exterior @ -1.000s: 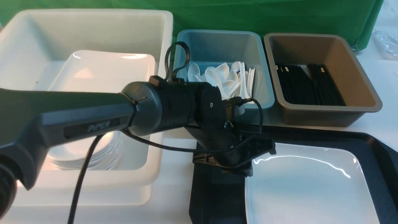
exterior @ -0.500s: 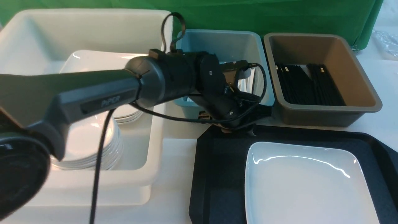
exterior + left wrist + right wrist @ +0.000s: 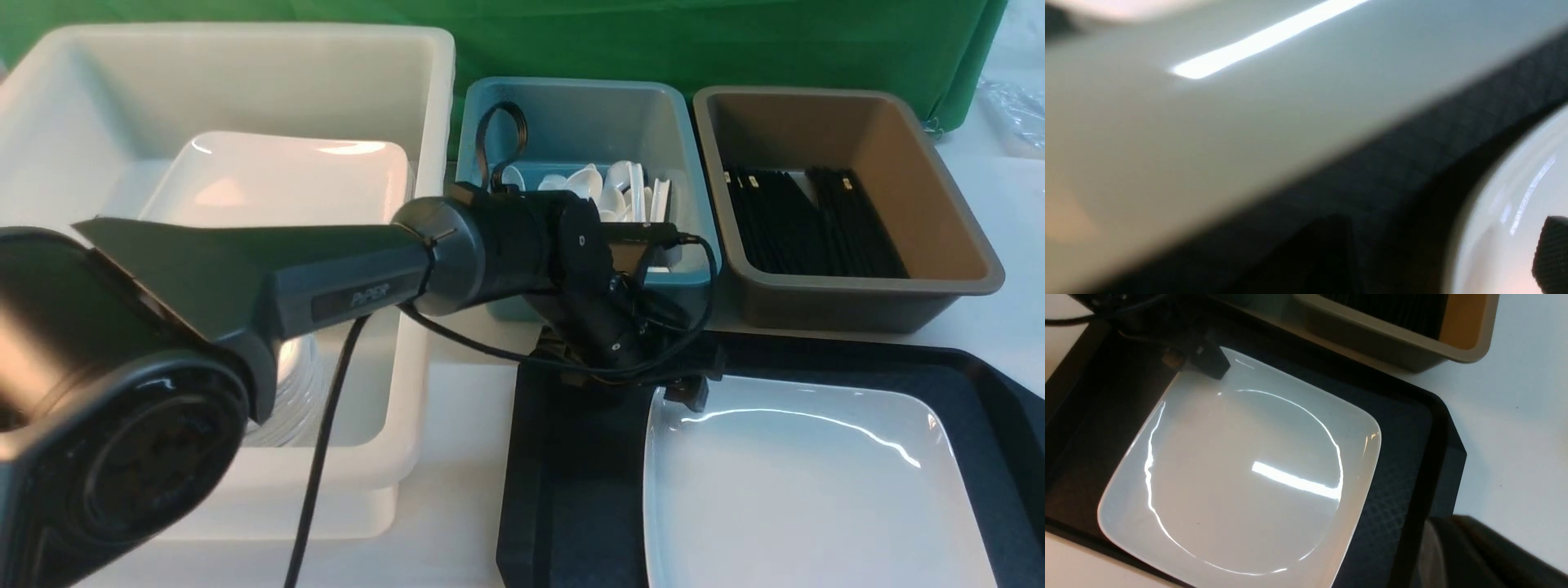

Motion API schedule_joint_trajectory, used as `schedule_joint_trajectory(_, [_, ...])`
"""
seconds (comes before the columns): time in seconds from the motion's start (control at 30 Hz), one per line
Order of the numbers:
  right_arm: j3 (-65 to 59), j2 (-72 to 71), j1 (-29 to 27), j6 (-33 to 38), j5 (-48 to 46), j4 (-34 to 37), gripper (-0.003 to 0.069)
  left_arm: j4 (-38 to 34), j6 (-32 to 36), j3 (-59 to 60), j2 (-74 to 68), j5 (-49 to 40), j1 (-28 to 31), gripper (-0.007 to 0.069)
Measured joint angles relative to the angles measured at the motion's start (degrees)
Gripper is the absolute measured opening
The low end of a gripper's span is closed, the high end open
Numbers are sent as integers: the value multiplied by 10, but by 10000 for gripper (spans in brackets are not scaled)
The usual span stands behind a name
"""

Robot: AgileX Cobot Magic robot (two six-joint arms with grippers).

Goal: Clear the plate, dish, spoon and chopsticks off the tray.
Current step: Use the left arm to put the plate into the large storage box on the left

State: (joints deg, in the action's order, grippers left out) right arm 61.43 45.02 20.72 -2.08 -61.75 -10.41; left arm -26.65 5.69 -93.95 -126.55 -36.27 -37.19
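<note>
The large white plate (image 3: 808,490) lies on the black tray (image 3: 571,490), toward its right side. My left gripper (image 3: 629,384) is low over the tray's far-left corner, open, with one finger (image 3: 1208,363) over the plate's far-left corner and the other out over the tray. In the left wrist view the plate's rim (image 3: 1506,196) runs between the spread jaws. My right gripper (image 3: 1453,547) is a dark blur beside the tray's right rim (image 3: 1412,522), shut and holding nothing. White spoons (image 3: 604,188) fill the teal bin and black chopsticks (image 3: 808,220) the brown bin. I cannot single out the dish.
A deep white bin (image 3: 408,73) at the left holds stacked white plates (image 3: 277,180). The teal bin (image 3: 694,253) and brown bin (image 3: 963,261) stand just behind the tray. A green cloth hangs at the back. The left arm's cable (image 3: 326,457) hangs over the white bin's front.
My left gripper moved back toward the teal bin's front wall, then came down at the plate's far-left corner. Its jaws have spread wide.
</note>
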Motion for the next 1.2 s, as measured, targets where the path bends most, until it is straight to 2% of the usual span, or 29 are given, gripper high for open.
schedule_joint_trajectory(0.1, [0,0,0,0,1,0,23,0,11,-1,-2,7,-7,550])
schedule_joint_trajectory(0.17, [0,0,0,0,1,0,23,0,17,-1,-5,14,-12,487])
schedule_joint_trajectory(0.2, [0,0,0,0,1,0,23,0,17,-1,-5,15,-12,482])
schedule_joint_trajectory(0.27, [0,0,0,0,1,0,23,5,18,-1,-7,19,-15,407])
schedule_joint_trajectory(0.3, [0,0,0,0,1,0,23,10,18,-1,-8,21,-17,342])
schedule_joint_trajectory(0.37, [0,0,0,0,1,0,23,11,20,-1,-9,21,-18,305])
schedule_joint_trajectory(0.43, [0,0,0,0,1,0,23,8,22,-1,-11,28,-20,171])
schedule_joint_trajectory(0.83, [0,0,0,0,1,1,23,2,22,-1,4,22,-20,143])
schedule_joint_trajectory(0.97, [0,0,0,0,1,1,23,9,22,-1,47,12,-21,71])
schedule_joint_trajectory(1.2, [0,0,0,0,8,1,23,39,33,-1,92,0,-20,40])
